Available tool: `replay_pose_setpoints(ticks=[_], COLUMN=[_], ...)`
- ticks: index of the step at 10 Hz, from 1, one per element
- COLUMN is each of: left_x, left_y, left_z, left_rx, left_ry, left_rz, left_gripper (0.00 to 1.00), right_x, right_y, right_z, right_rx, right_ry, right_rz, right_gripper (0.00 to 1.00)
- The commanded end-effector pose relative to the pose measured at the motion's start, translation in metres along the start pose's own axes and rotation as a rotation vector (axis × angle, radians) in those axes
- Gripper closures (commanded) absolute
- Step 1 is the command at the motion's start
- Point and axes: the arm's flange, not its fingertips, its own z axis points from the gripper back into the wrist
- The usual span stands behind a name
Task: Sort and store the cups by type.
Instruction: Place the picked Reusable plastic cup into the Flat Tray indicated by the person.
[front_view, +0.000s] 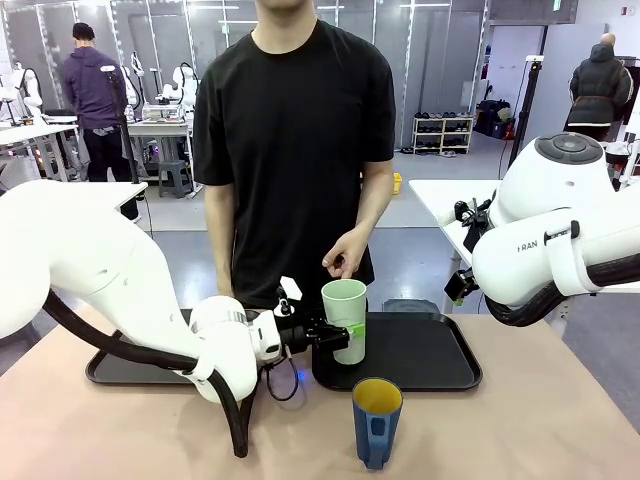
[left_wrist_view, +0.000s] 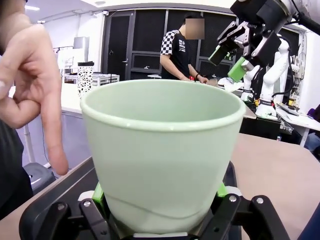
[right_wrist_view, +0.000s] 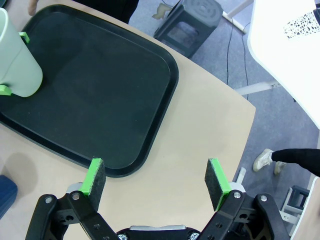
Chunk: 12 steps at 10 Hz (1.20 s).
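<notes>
- The tumbler (front_view: 344, 320) is pale mint-green plastic, smooth and matte. It has no handle, tapers toward the base and has a rounded lip. It stands upright at the near left part of the black tray (front_view: 425, 352). I cannot tell whether its base rests on the tray floor.
- My left gripper (front_view: 345, 335) is clamped on the tumbler's lower wall, with a green pad pressed flat on each opposite side.
- The mug (front_view: 377, 420) is dark blue with a yellow inside. It is shorter than the tumbler and its handle faces my side. It stands upright on the table in front of the black tray's near rim, apart from both rim and tumbler.
- The black tray is shallow and matte, with rounded corners and a raised rim. Its floor lies open to the right of the tumbler.
- My right gripper (right_wrist_view: 155, 182) has its jaws wide apart and grips nothing. It hovers above bare table just off the black tray's near right corner.
- The person's hand (front_view: 347, 255) is loosely curled above the black tray's far left rim, near the tumbler's lip but not touching it.
- A second tray (front_view: 115, 370), also black, lies left of the black tray and is partly hidden behind my left arm.
- The table (front_view: 520, 430) is smooth and pale tan. Its edge runs close beyond the black tray's far rim.
</notes>
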Motion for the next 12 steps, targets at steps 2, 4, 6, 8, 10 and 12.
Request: replay_pose_setpoints(ticks=[2,4,6,8,10,12], left_x=[-0.015,-0.017,-0.018,-0.023,-0.026,-0.027], left_y=[0.002,0.003,0.007,0.011,0.012,0.011], left_z=[-0.015,-0.014,-0.017,-0.019,-0.020,-0.019], left_rx=[0.057,0.068,0.090,0.115,0.115,0.102], left_ry=[0.012,0.021,0.021,0.035,0.046,0.054], left_rz=[-0.026,-0.048,-0.094,-0.100,-0.101,-0.099], left_gripper=[0.13,0.13,0.13,0.13,0.13,0.13], right_x=[0.000,0.000,0.000,0.000,0.000,0.000], right_y=[-0.001,-0.001,-0.001,-0.001,-0.001,-0.001], right_z=[0.000,0.000,0.000,0.000,0.000,0.000], right_rx=[-0.001,-0.001,-0.001,-0.001,-0.001,-0.001], right_ry=[0.000,0.000,0.000,0.000,0.000,0.000], right_rz=[0.002,0.002,0.002,0.002,0.002,0.002], right_gripper=[0.00,0.00,0.00,0.00,0.00,0.00])
